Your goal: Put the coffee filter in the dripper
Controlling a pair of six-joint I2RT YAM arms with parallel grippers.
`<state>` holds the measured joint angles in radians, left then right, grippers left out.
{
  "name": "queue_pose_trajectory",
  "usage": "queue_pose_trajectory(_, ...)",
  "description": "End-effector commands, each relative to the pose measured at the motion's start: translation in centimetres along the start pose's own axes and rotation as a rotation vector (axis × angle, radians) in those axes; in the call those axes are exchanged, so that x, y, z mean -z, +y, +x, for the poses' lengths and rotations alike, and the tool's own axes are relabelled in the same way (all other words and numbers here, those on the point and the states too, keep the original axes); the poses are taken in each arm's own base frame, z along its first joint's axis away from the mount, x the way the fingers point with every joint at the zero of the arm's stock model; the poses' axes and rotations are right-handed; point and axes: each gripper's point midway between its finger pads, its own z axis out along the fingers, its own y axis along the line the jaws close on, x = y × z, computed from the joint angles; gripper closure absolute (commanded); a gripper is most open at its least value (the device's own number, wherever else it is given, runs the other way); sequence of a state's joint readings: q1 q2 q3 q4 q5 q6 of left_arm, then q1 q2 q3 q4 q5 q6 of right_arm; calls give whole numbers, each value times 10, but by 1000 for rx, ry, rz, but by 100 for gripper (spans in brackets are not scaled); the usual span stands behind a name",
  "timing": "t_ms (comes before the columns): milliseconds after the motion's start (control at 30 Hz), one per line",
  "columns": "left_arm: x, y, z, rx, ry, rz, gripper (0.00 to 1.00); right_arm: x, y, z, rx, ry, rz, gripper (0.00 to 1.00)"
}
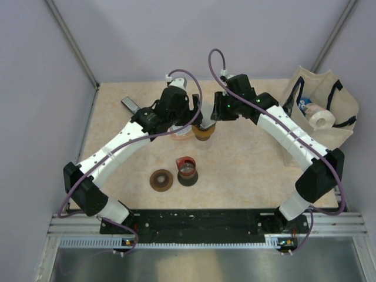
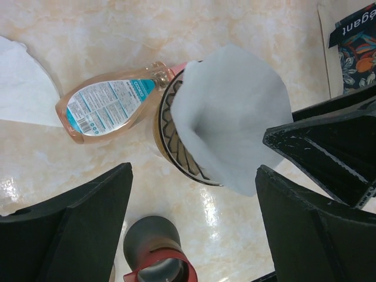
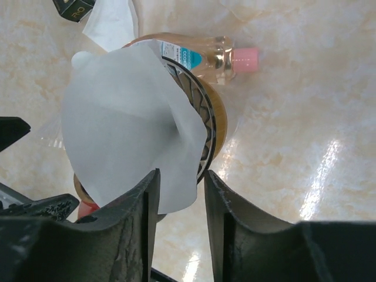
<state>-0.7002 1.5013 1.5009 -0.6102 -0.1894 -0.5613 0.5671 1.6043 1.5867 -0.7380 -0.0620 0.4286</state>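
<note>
My left gripper is spread wide and holds nothing. Its two fingers stand either side of the dripper, clear of it. My right gripper is only a little apart. The lower edge of the coffee filter reaches down to the gap between those fingers, but the gap is wider than the paper, so I am not pinching it. I cannot tell whether a fingertip brushes it.

By count there are two grippers, both released, and two filters. One filter sits in the dripper, and a spare one lies flat on the table beyond the bottle. There is one dripper and one bottle, which lies on its side just left of the dripper and against it. One red-and-black cup and one brown ring lie nearer to my bases. One tote bag stands at the far right.

The filter stands as an open cone inside the dripper, with its paper rising well past the rim. The dripper is at the middle of the table, towards the far side. It lies between my two grippers, with my left one on its left and my right one on its right, both close.
</note>
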Motion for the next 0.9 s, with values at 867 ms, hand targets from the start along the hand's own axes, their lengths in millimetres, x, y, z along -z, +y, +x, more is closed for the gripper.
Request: queue_pose_trajectory(867,89,221,26,317,-257,-486,1,-8,40,-43,253,-35,80,74)
